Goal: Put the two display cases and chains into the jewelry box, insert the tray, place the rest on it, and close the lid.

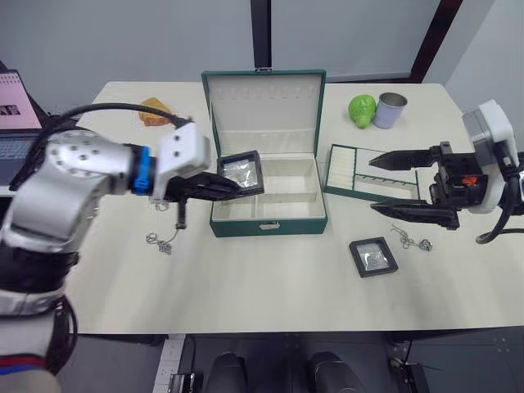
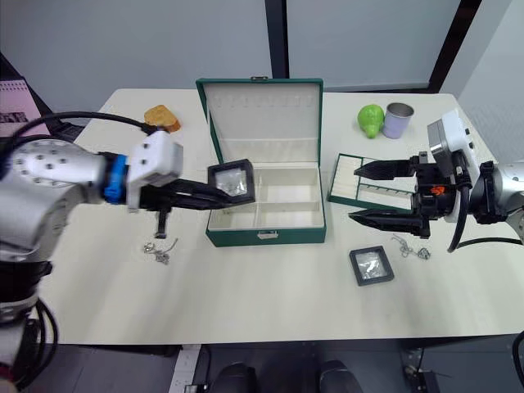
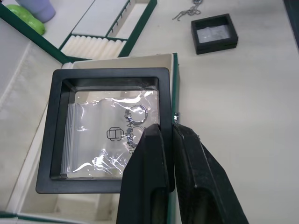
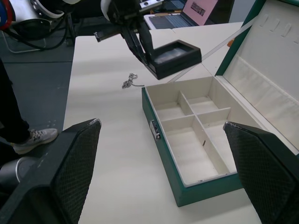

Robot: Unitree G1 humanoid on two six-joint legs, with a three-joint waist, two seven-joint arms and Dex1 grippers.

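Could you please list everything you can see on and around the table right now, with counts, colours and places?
Jewelry box: one, dark green, cream inside, table centre, lid open.
Display cases: two, black; one held above the box's left end, one lying on the table right of the box.
Tray: one, green-rimmed, right of the box.
Chains: two, silver; one left of the box, one beside the lying case.
Green fruit-like thing: one, far right.
Cup: one, greyish, next to it.
Orange thing: one, far left.
Laptop: one, left edge.
Left gripper: shut on the held case.
Right gripper: open, over the tray.
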